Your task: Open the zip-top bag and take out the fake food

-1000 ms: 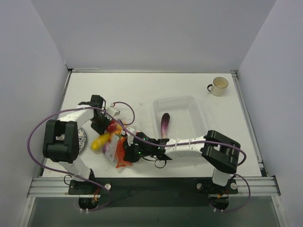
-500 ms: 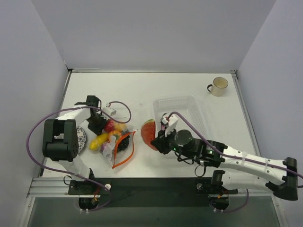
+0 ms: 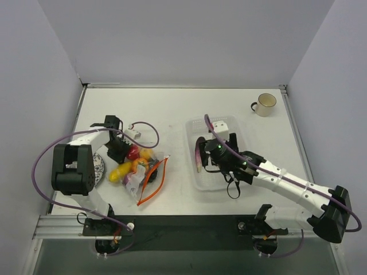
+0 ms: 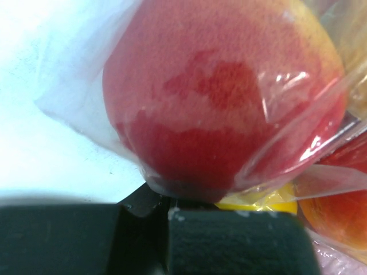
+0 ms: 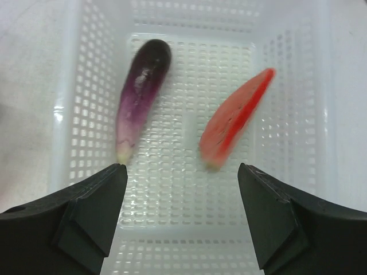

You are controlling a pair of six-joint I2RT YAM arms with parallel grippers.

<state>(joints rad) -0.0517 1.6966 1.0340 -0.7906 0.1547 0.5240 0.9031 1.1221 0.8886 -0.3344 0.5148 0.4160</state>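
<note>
The tool (image 5: 180, 177) sits at the bottom of the frame, its two dark fingers (image 5: 86, 212) in the lower left and lower right corners, spread wide with nothing between them. Beyond them a white mesh basket (image 5: 183, 74) fills most of the frame. A purple eggplant (image 5: 140, 94) lies in its upper left part, pale end towards the bottom. A red wedge-shaped piece (image 5: 235, 117) lies right of centre, apart from the eggplant. Pale worktop (image 5: 28, 86) shows along the left edge.

Top view looks down from behind; wrist views sit close — right shares the basket (image 5: 189, 220).
</note>
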